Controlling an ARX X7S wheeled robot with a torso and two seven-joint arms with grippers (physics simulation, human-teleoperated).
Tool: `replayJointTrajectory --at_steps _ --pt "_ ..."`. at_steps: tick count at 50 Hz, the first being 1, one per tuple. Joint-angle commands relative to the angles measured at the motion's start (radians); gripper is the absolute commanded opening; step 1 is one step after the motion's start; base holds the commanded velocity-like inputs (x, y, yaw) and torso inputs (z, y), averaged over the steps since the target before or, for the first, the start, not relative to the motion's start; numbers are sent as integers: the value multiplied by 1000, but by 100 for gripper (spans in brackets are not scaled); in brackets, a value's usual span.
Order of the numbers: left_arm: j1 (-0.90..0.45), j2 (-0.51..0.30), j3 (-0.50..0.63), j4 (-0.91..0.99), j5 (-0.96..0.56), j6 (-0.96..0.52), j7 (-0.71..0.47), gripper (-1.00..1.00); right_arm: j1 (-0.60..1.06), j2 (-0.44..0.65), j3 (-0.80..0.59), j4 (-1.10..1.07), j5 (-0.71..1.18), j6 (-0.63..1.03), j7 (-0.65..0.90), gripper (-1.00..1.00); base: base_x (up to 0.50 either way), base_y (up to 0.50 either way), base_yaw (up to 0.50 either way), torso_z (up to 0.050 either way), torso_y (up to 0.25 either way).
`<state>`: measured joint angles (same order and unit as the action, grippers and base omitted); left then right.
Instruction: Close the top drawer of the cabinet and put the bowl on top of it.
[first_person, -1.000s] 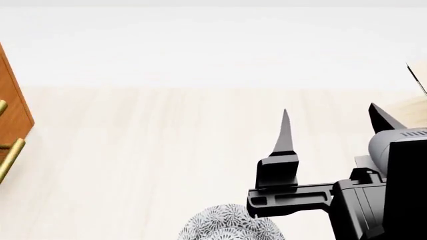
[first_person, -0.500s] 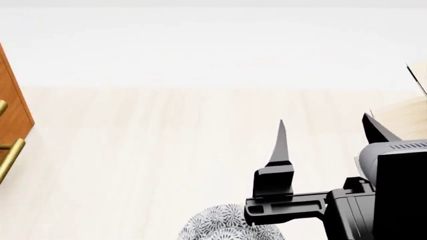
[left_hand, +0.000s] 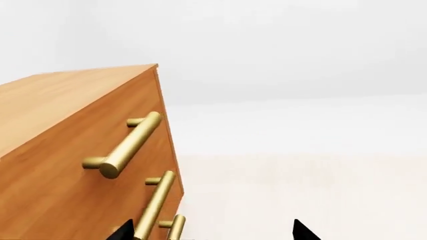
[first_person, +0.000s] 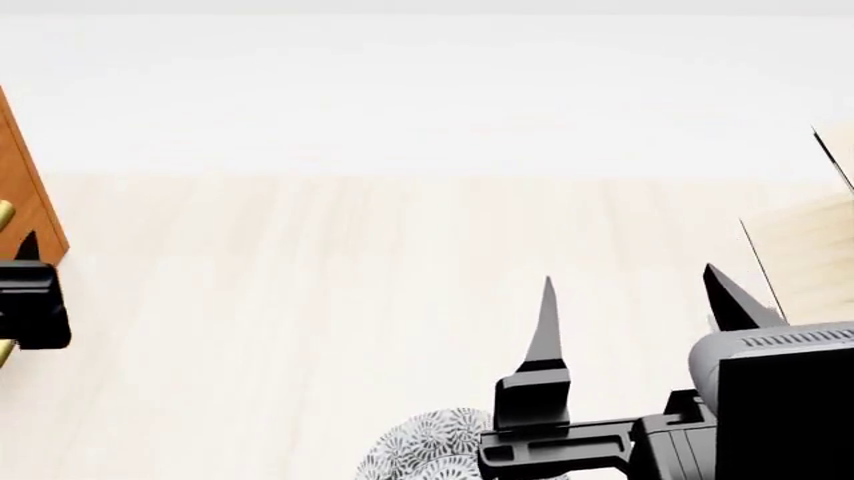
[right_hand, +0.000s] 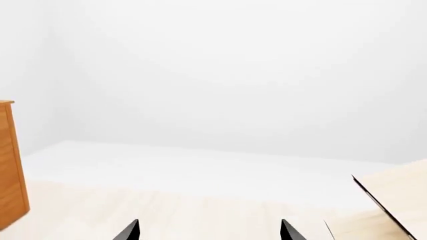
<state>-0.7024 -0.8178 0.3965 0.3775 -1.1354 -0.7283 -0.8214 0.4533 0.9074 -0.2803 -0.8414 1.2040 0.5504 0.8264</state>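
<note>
The orange-brown cabinet (left_hand: 60, 165) fills one side of the left wrist view. The top drawer (left_hand: 143, 107) carries a brass bar handle (left_hand: 127, 145), and its front looks flush with the fronts below. My left gripper (left_hand: 212, 232) is open, one tip over the cabinet front beside the lower handles. In the head view the cabinet (first_person: 19, 190) shows only as a sliver at the left edge, with the left gripper's body (first_person: 30, 305) against it. The grey-patterned bowl (first_person: 427, 452) sits at the bottom edge, partly hidden by my right gripper (first_person: 630, 300). That gripper stands open and empty above the bowl.
A pale light-wood structure (first_person: 814, 250) with a dark edge stands at the right, also seen in the right wrist view (right_hand: 393, 200). Pale wood floor (first_person: 334, 300) stretches between the cabinet and this structure. White wall lies behind.
My right gripper has dropped lower in the head view, staying open. The left gripper has come into view at the left edge, in front of the cabinet's handles.
</note>
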Motion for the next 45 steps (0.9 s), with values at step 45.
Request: replayJointTrajectory --at_steps 45 --pt "-19 -46 0 229 -276 -83 -13 100 68 16 9 21 74 17 22 100 0 0 0 0 0"
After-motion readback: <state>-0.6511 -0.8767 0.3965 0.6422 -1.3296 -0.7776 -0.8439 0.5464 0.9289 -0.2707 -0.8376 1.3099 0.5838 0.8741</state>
